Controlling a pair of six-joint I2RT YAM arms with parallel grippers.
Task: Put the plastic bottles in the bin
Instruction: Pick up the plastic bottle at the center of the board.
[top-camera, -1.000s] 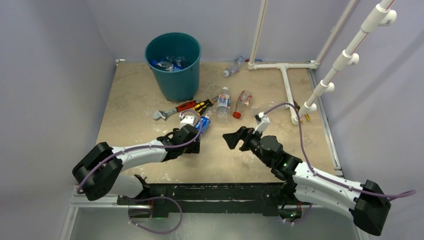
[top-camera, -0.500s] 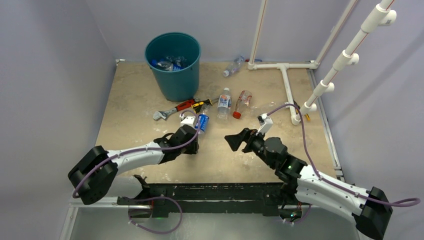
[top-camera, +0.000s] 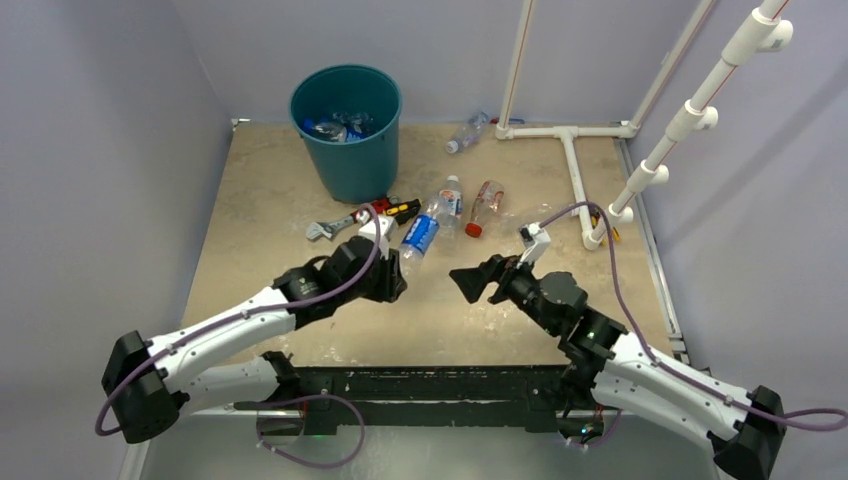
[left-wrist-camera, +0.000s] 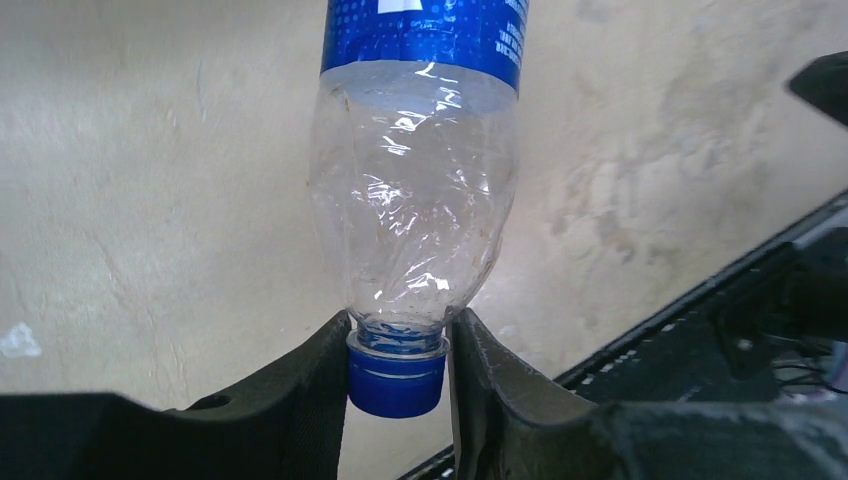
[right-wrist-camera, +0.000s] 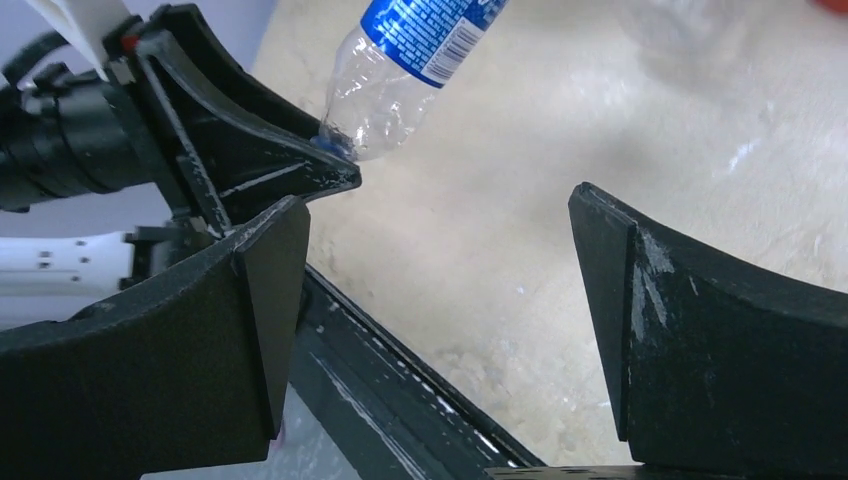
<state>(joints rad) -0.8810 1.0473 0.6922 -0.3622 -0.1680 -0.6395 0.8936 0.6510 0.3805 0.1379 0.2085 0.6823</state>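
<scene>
My left tool (left-wrist-camera: 397, 352) is closed narrow on the blue cap (left-wrist-camera: 396, 385) of one blue-label bottle (left-wrist-camera: 415, 230); the two fingers press the cap from both sides, and the body points away from the tool, over the middle of the counter (top-camera: 250, 230), on the near side of the bin (top-camera: 355, 170). It appears to be off the surface, but I cannot tell this for certain. My right tool (right-wrist-camera: 440, 300) is wide open and holds nothing; it hovers near the held bottle, on its right.

I judge this bottle empty and very light; the wall is thin and crumpled below the label, so the body is soft and would give under the fingers; the plastic is smooth and can slip. The cap and neck are the stiff part, so the hold there is a good one; but the bottle is held only at one end, and it may swing or turn in the fingers if I move quickly.

The bin has some bottles (top-camera: 340, 127) inside. At least three more lie on the counter: a white-cap bottle (top-camera: 450, 195), a red-cap bottle (top-camera: 485, 208), and a clear bottle (top-camera: 467, 132) at the far edge; these too I would take at the neck. The wrench (top-camera: 328, 228) and the screwdriver (top-camera: 402, 208) lie beside the bin.
</scene>
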